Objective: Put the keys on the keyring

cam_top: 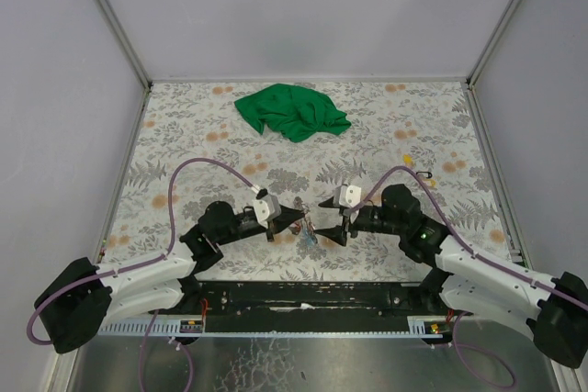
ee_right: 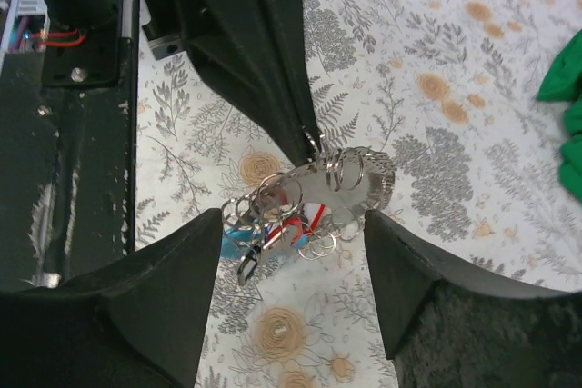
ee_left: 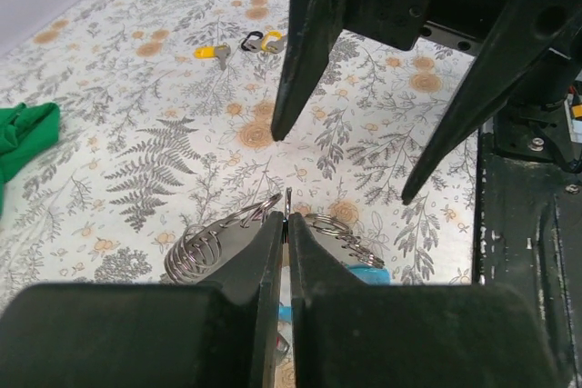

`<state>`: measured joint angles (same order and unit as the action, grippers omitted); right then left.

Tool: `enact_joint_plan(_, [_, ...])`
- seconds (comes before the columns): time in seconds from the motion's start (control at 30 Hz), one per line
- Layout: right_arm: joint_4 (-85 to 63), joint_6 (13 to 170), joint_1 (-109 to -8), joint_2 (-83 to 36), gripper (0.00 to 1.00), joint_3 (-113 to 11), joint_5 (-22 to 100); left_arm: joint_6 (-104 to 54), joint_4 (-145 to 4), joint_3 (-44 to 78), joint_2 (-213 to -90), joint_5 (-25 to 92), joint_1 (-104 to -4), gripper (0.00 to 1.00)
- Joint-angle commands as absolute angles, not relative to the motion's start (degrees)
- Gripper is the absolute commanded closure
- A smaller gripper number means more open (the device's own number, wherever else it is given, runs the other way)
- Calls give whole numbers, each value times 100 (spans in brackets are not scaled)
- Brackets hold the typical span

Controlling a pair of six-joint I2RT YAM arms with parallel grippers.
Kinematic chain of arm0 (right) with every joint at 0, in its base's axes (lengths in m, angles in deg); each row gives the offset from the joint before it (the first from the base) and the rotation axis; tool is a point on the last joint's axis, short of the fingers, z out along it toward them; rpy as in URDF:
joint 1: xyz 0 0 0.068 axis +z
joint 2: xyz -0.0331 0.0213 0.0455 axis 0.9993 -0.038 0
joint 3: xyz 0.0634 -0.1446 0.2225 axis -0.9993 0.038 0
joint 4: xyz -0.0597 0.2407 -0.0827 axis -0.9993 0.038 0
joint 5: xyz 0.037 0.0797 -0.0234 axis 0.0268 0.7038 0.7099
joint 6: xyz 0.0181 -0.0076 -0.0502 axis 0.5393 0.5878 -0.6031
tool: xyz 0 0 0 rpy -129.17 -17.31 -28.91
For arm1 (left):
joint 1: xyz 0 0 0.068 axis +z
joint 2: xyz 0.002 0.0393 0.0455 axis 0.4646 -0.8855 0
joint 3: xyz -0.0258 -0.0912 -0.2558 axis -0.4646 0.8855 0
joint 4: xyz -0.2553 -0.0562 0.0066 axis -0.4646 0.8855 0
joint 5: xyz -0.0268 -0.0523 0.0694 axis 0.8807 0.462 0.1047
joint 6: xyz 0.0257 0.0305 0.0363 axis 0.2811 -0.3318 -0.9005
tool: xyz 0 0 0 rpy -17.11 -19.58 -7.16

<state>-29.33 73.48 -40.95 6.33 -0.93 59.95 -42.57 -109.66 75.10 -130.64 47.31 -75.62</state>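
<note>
Now, on your left, the left gripper (ee_left: 285,221) has its fingers pressed together. Its tips nip a thin wire loop of the keyring (ee_right: 350,174), just in front of the arm bases and near the middle of the floral tabletop (cam_top: 184,135). Well beyond it, toward the far edge, a crumpled green cloth (cam_top: 292,112) lies on its own. The keyring fans out from that pinch as a bunch of small steel rings. Among them sit the red-tagged key (ee_right: 293,222) and, just beside it, the light blue-tagged key (ee_right: 238,235), with a small dark clip (ee_right: 249,266) at the low end. The bunch hangs clear of the table. To its right, the right gripper (ee_right: 293,215) stands spread, one finger on each side of the bunch. Farther right, near the table's edge, a small yellow tag (ee_left: 211,54) and a dark-and-yellow item (ee_left: 261,41) lie just beside each other.
</note>
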Motion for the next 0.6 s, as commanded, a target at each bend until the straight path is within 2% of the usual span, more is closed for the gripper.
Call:
enact_joint_plan(0.0, [-3179,6218,-4071,942,30,54,6453,-5075,-11931,7679,-13146,4879,-7545,100])
enact_joint_plan(0.2, [-2521,5385,-4066,934,33,-288,6519,-6279,-13196,8152,-13570,5184,-7541,100])
enact_joint_plan(0.4, [-2005,4924,-4066,668,41,-653,6634,-7181,-12932,8097,-13364,5379,-7541,100])
enact_joint_plan(0.57, [-2395,4726,-4063,637,48,-564,6684,-7481,-12505,7997,-13256,5525,-7541,100])
